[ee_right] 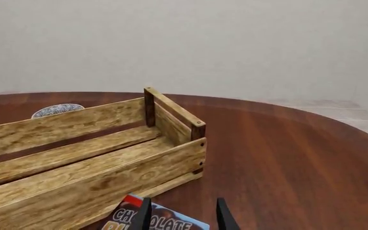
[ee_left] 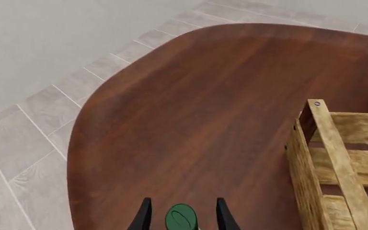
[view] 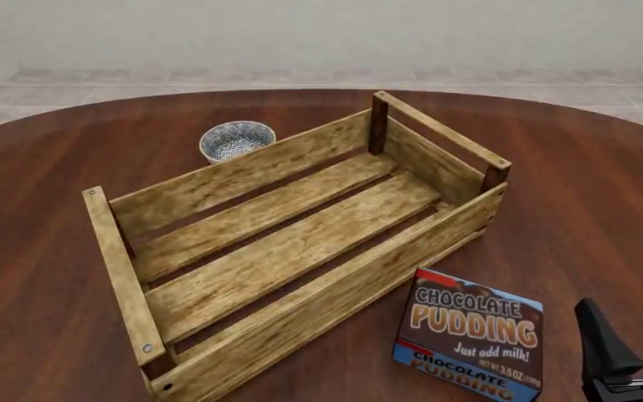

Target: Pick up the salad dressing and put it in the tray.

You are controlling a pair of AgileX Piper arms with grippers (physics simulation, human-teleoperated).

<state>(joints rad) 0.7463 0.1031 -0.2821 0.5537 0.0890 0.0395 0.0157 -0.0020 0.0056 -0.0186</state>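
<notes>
The salad dressing (ee_left: 181,218) sits between the left gripper (ee_left: 181,221) jaws, bottom centre; whether they clamp it cannot be told. The right gripper (view: 632,345) jaws are apart. A loose hold could drop it before the tray (view: 333,276).

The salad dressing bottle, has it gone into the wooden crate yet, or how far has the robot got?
Not yet. The tray holds nothing in the front view. In the left wrist view, the salad dressing shows only its green cap, between the left gripper fingers; whether they grip it I cannot tell. Carrying it over and releasing it remain. The right gripper hangs open beside the chocolate pudding box.
</notes>
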